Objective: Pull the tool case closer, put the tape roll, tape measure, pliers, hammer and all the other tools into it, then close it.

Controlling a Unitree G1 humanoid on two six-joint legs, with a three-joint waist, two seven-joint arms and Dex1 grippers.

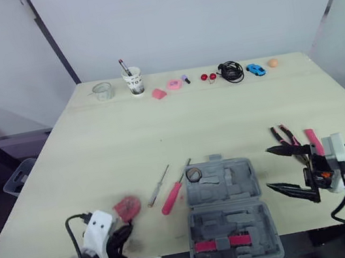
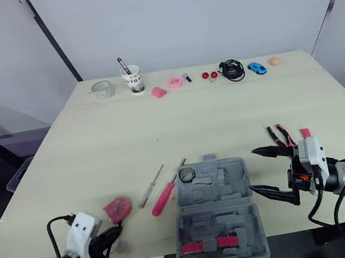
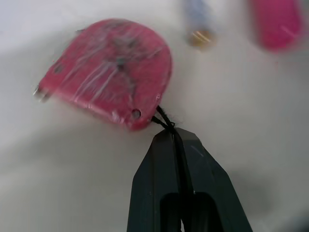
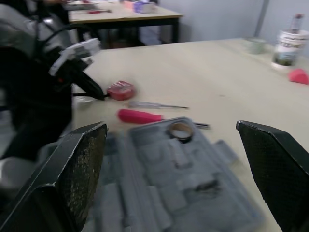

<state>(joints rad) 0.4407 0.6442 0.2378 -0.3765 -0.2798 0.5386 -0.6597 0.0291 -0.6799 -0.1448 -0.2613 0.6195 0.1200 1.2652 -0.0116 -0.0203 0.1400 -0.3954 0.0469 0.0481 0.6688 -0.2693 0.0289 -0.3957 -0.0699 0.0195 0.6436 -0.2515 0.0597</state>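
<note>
The grey tool case (image 1: 229, 209) lies open near the table's front edge, with a tape roll (image 1: 194, 175) in its far left corner. To its left are a pink-handled screwdriver (image 1: 171, 199) and a thin screwdriver (image 1: 159, 185). The red tape measure (image 3: 108, 72) lies further left. My left gripper (image 3: 169, 133) is just in front of it, shut on its black cord. My right gripper (image 1: 288, 169) hovers wide open beside the case's right edge. The pink-handled pliers (image 1: 286, 136) and another pink-handled tool (image 1: 314, 142) lie just behind it.
Along the far edge stand a glass jar (image 1: 102, 91), a cup with a pen (image 1: 133, 81), small pink items (image 1: 166, 89), a black cable (image 1: 231, 71), a blue toy car (image 1: 255, 69) and an orange ball (image 1: 273, 63). Pink parts (image 1: 221, 243) sit in the case's near half.
</note>
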